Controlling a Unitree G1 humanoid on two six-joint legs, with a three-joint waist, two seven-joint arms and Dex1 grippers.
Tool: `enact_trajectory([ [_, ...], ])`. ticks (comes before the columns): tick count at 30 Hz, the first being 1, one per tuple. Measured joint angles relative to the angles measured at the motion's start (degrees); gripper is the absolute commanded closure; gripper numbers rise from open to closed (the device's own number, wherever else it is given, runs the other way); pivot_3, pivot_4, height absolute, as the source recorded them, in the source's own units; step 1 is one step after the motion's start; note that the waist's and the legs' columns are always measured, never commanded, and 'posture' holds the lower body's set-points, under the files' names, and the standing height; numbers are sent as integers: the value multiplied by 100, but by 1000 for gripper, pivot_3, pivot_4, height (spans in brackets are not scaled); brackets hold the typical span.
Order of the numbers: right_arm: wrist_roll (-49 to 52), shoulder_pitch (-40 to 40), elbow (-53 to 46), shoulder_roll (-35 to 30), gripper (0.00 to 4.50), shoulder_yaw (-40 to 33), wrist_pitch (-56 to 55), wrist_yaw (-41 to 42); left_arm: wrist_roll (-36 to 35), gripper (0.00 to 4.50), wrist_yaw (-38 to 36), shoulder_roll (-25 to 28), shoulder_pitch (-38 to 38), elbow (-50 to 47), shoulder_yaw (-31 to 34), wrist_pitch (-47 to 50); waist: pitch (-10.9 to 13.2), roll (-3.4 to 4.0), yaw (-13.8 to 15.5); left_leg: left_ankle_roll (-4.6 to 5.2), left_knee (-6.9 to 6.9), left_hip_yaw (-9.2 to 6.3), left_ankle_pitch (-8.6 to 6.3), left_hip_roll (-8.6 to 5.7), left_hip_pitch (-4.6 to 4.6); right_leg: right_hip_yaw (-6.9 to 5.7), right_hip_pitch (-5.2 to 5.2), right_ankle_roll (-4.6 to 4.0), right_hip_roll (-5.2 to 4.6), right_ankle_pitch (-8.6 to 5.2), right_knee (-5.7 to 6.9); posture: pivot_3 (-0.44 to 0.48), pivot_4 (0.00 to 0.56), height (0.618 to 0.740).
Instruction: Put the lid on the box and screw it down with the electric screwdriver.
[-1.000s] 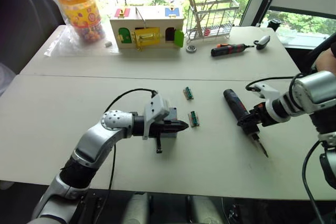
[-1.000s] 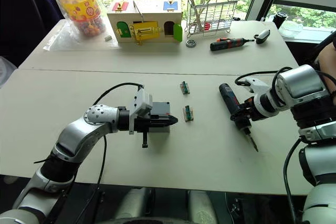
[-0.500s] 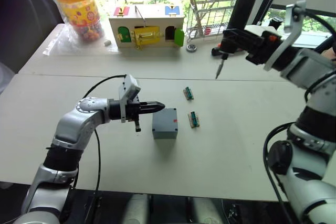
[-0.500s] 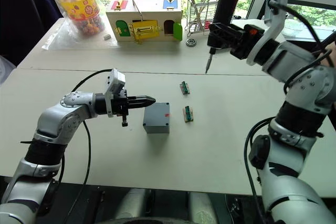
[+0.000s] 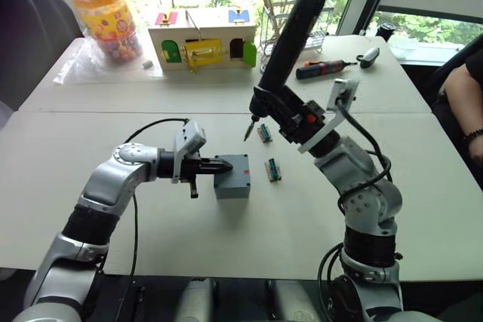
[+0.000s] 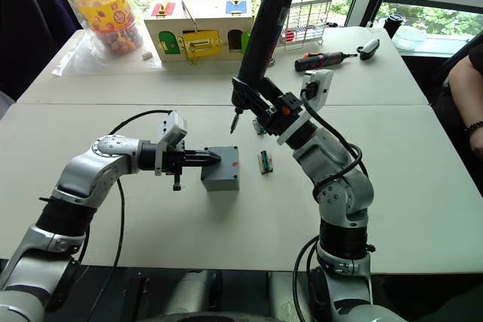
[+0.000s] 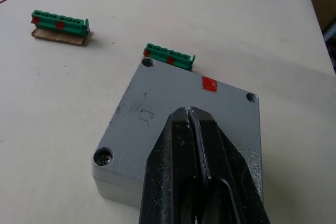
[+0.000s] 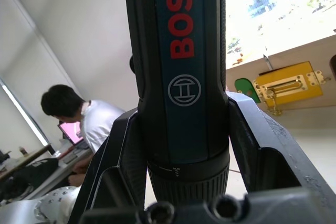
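From my station I saw two green terminal blocks (image 5: pixel 273 169) lying on the white table (image 5: pixel 423 179). Along its far edge stood a wooden toy house (image 5: pixel 201 38), a candy jar in a plastic bag (image 5: pixel 107 19), a wire rack (image 6: pixel 306 14) and a red-and-black screwdriver (image 5: pixel 320 70).

Right gripper (image 6: pixel 256 101) holds the electric screwdriver (image 6: pixel 260 28) tilted, above the table beyond the box (image 6: pixel 221 168).
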Motion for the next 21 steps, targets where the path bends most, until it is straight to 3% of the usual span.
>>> enact_trajectory([
  [9, -424, 273, 503, -201, 2725, 382, -720, 119, 159, 4500, -18, -55, -31, 105, -37, -230, 0, 0, 2, 1, 0, -1, -1, 8, 2, 1, 3, 0, -3, 0, 0, 0, 150, 740],
  [21, -413, 382, 558, -205, 2725, 447, -791, 90, 255, 4500, -104, -58, -75, 173, -63, -330, 0, 0, 3, 6, 0, -2, -4, 8, 4, 1, 5, 0, -2, 0, 0, 0, 150, 740],
])
